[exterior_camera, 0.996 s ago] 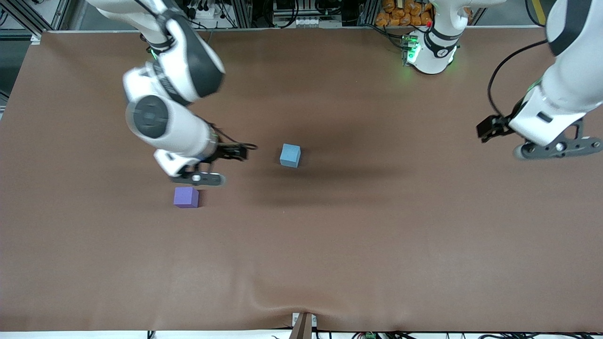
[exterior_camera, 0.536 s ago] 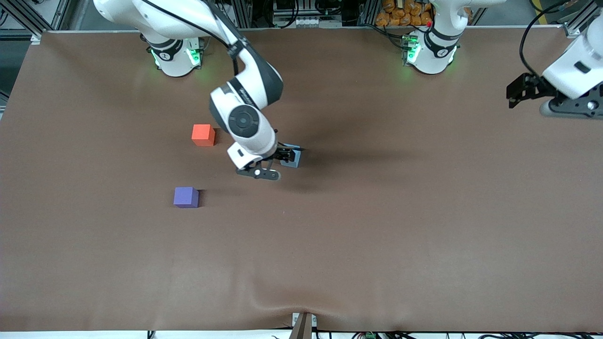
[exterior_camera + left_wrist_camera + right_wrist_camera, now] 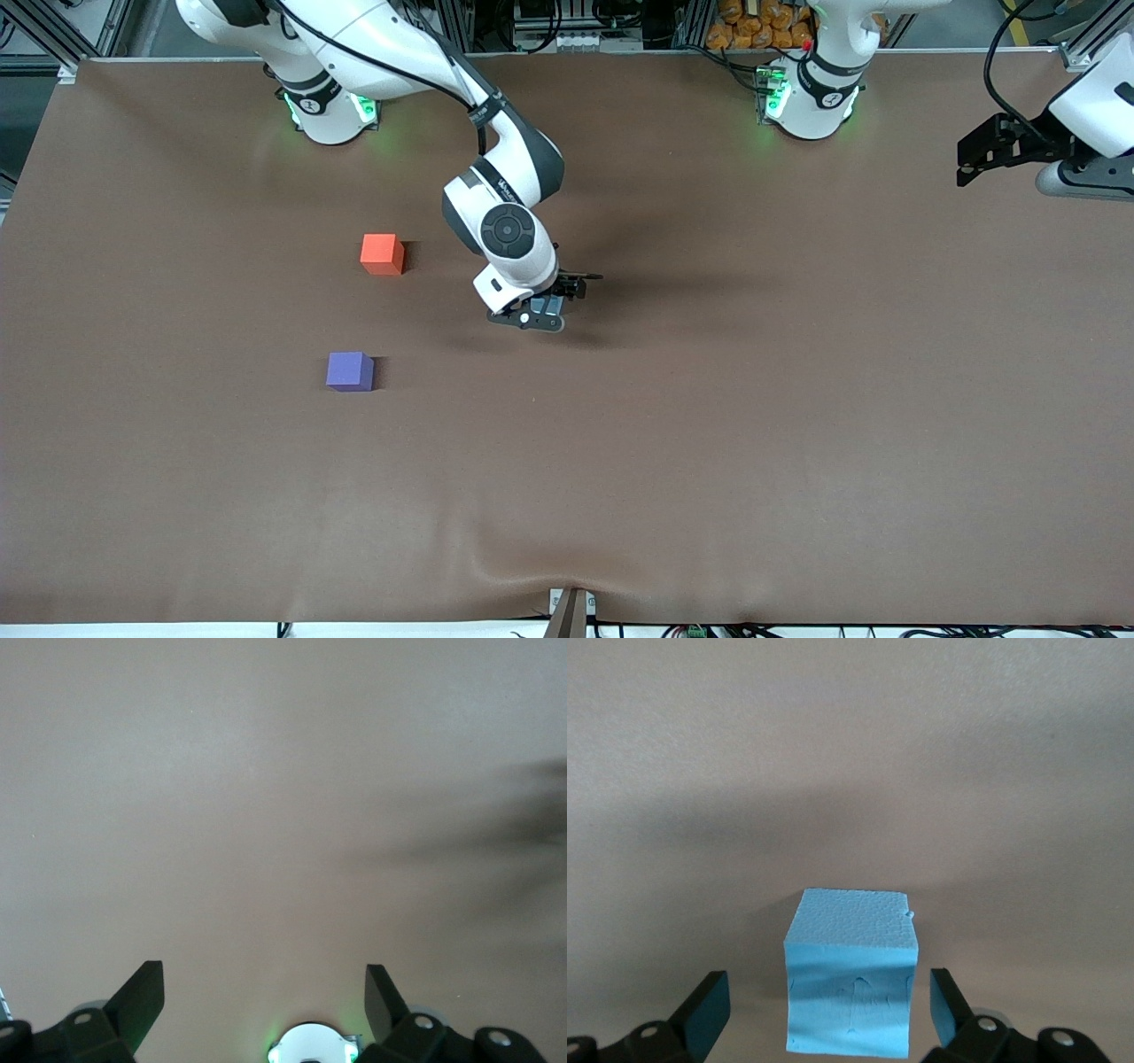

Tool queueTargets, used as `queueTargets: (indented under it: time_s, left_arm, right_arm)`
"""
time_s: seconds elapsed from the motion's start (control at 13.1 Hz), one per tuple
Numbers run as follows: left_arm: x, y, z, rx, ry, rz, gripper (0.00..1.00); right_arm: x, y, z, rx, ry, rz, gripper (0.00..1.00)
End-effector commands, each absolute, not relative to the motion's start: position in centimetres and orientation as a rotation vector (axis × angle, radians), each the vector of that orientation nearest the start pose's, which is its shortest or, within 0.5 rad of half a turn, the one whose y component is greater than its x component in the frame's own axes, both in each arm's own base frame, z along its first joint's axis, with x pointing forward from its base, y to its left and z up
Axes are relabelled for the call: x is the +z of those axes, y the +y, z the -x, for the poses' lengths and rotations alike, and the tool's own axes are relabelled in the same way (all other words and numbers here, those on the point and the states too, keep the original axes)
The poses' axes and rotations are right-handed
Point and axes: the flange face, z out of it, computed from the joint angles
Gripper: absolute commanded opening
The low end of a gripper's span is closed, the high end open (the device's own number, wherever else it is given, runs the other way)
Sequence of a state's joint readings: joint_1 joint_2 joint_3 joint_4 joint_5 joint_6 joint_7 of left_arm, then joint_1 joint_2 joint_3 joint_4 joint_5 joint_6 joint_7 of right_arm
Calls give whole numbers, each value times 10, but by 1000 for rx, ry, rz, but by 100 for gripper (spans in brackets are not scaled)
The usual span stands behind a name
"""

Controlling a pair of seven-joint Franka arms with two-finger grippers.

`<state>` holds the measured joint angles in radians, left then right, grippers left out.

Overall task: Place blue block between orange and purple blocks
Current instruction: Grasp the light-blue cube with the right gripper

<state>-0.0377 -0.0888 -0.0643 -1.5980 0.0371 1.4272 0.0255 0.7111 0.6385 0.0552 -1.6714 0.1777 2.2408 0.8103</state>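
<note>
Fingers wide around the small matte sky-blue cube

Right gripper is low at the middle of the brown table, one finger each side of the cube, not squeezing yet, ready to grab. From there, the orange-red cube sits at ten o'clock and the violet-purple cube at eight o'clock. Left gripper waits, fingers wide, over the table's end.

I see 2 glossy white arms with dark grey joint bands and round grey caps. Green lights glow on both bases. Black cables loop along each arm. The right gripper and left gripper are black, with wedge-shaped fingers and small silver screws.
</note>
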Motion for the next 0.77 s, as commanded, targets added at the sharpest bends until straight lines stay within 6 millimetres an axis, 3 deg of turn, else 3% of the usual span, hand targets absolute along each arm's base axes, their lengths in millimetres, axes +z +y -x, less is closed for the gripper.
queueTargets:
  time_s: [0.0, 0.38, 0.46, 0.54, 0.61, 0.69]
  left_arm:
    - [643, -71, -514, 133, 136, 3096, 100]
    - [635, -86, -527, 65, 201, 3063, 100]
    - [635, -80, -527, 69, 183, 3068, 100]
    - [637, -73, -528, 64, 165, 3077, 100]
    - [639, -59, -530, 59, 129, 3087, 100]
    - [644, -58, -533, 43, 124, 3094, 100]
  right_arm:
    - [227, 472, -482, 265, 275, 3048, 100]
    - [208, 468, -468, 281, 242, 3092, 100]
    - [208, 471, -465, 279, 227, 3096, 77]
    - [208, 474, -463, 257, 187, 3115, 23]
    - [208, 474, -464, 252, 185, 3119, 0]
    - [209, 471, -467, 252, 196, 3118, 0]
